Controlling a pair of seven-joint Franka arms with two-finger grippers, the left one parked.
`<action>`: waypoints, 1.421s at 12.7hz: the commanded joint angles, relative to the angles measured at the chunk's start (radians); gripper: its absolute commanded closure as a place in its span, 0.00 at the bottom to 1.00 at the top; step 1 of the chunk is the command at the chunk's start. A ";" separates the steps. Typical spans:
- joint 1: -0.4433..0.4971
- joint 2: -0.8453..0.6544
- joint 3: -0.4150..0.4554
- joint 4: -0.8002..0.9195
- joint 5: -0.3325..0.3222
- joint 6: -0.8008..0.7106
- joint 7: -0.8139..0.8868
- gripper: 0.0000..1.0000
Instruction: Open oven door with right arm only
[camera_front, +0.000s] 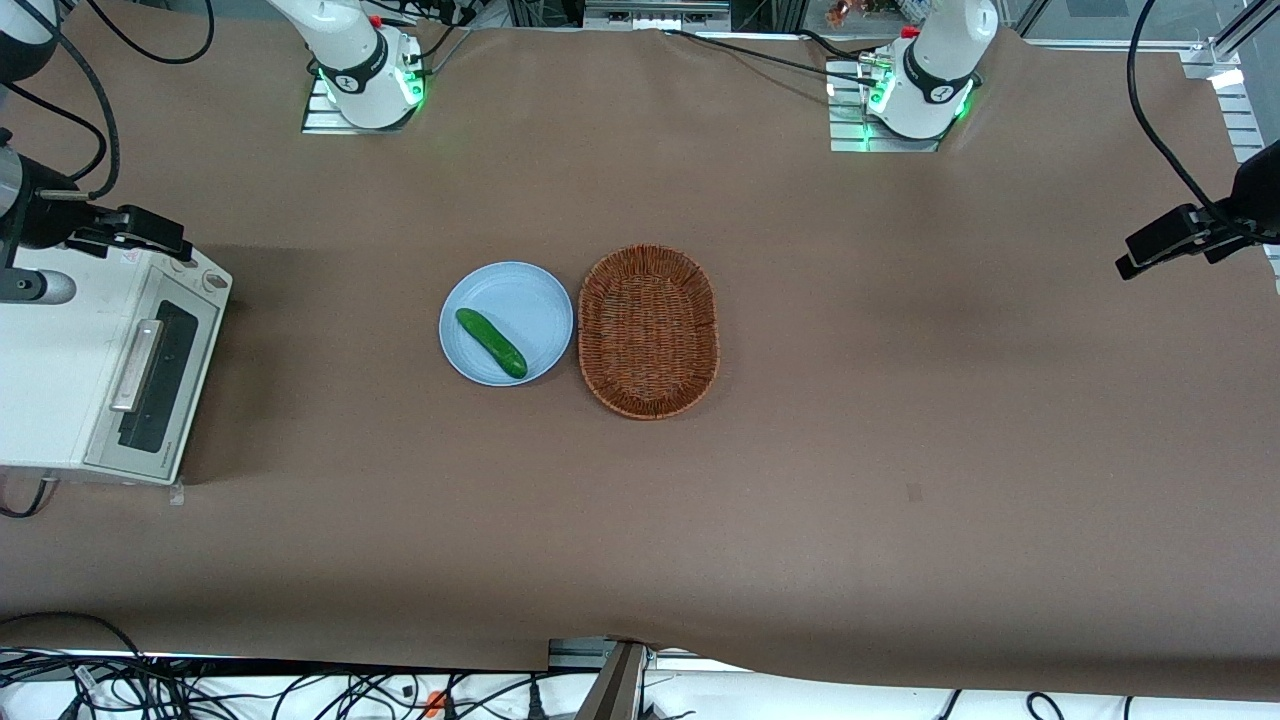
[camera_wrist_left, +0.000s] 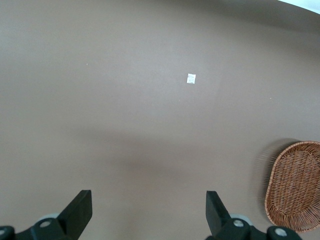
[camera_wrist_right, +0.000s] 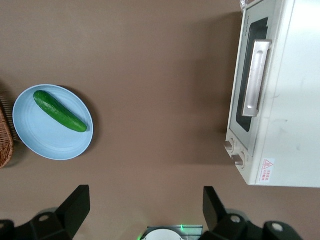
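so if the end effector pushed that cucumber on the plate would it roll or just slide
Probably roll: the cucumber looks round and smooth, lying loose on the blue plate. Its slight curve might make it swing sideways rather than roll straight. The plate's raised rim may stop it. The end effector hangs open above the table, near the oven.

cucumber on plate, basket beside

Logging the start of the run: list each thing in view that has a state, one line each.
oven door: shut, handle untouched
oven: closed, at the working arm's end of the table
gripper: open, empty, above the table, clear of the oven
plate: holds a cucumber
basket: empty, beside the plate
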 joint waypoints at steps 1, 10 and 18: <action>0.000 0.006 0.006 -0.010 0.007 -0.023 -0.006 0.00; 0.001 0.141 0.006 -0.061 0.007 -0.006 0.010 0.28; 0.075 0.293 0.005 -0.076 -0.229 0.083 -0.007 1.00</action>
